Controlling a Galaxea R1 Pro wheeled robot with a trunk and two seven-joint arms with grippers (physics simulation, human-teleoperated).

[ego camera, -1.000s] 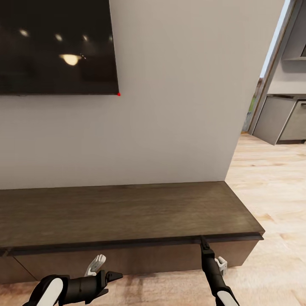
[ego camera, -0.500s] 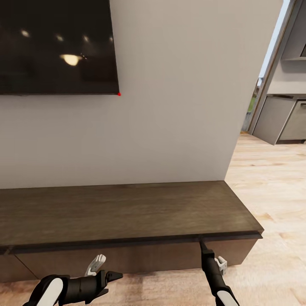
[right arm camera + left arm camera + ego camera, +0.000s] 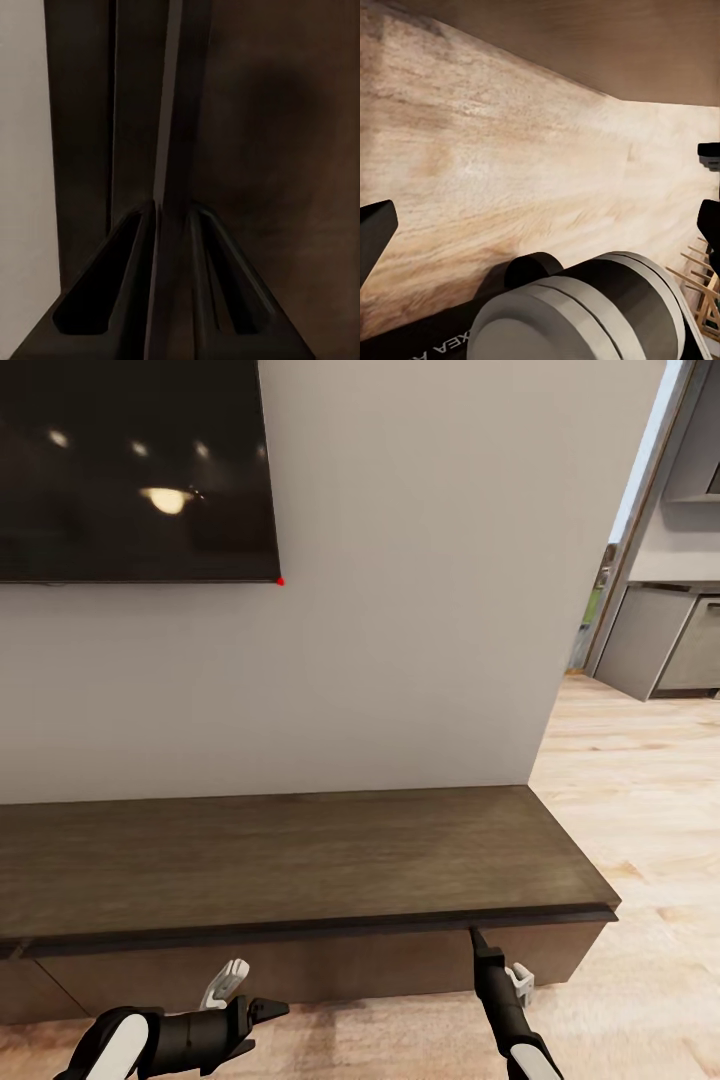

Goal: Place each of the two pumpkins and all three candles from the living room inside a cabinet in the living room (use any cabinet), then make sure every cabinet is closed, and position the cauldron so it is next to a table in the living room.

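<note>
The cabinet (image 3: 300, 850) is a long, low, dark brown unit along the wall, and its flat fronts look closed from the head view. My right gripper (image 3: 472, 934) is shut, its tip just under the front lip of the cabinet top near the right end. In the right wrist view the fingertips (image 3: 174, 210) point straight at the dark seam of the cabinet (image 3: 285, 150). My left gripper (image 3: 275, 1010) hangs open low over the floor in front of the cabinet, with nothing between its fingers (image 3: 375, 225). Pumpkins, candles and cauldron are out of view.
A black TV (image 3: 130, 470) hangs on the wall above the cabinet. Pale wood floor (image 3: 640, 810) runs to the right, past the wall's end, towards grey kitchen cabinets (image 3: 670, 650). A light wooden frame (image 3: 705, 300) shows at the edge of the left wrist view.
The right gripper's tip has slipped a little lower and back from the cabinet's front lip. The left arm has stayed still.
</note>
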